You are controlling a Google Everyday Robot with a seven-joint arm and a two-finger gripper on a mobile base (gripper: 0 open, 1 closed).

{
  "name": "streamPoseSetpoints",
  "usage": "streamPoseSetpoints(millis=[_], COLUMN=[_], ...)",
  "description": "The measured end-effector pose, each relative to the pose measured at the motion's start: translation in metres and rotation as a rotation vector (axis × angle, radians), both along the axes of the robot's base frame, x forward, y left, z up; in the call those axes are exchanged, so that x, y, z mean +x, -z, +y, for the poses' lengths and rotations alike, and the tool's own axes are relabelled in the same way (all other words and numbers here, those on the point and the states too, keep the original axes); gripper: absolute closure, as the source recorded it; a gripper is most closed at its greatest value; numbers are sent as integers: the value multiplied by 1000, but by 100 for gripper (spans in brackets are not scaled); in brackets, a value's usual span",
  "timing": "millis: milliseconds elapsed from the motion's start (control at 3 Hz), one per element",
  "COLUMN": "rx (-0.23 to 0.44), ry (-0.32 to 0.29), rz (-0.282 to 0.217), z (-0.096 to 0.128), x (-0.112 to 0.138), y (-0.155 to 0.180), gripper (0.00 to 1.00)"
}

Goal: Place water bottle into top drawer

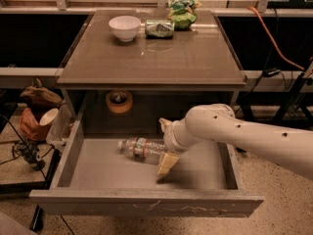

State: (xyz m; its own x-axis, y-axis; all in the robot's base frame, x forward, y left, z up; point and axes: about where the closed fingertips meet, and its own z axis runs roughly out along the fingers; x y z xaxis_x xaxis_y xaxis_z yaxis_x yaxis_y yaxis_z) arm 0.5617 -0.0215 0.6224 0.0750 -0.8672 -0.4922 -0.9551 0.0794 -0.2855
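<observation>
The water bottle [139, 148], clear with a white cap and a red-and-white label band, lies on its side on the grey floor of the open top drawer [146, 203]. My gripper [163, 147] reaches in from the right on a white arm. It is at the bottle's right end. Its fingers are spread apart, one finger [166, 163] in front of the bottle's end and the other behind it. The bottle rests on the drawer floor, not lifted.
On the table top stand a white bowl [124, 27], a green can [159, 28] lying on its side and a green bag [182, 11]. A roll of tape [119, 101] sits at the back behind the drawer. Bags and cables lie on the floor at left.
</observation>
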Motion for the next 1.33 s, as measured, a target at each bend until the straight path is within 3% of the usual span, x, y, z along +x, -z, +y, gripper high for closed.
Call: streamPoseSetpoints(millis=[333, 667, 1000, 1333], rx=[-11, -23, -69, -140], ry=[81, 230, 414, 574], rz=[-37, -109, -182, -275], z=[-41, -110, -191, -251], x=[-12, -46, -85, -119], y=[-36, -113, -199, -291], gripper=[0, 0, 0, 0])
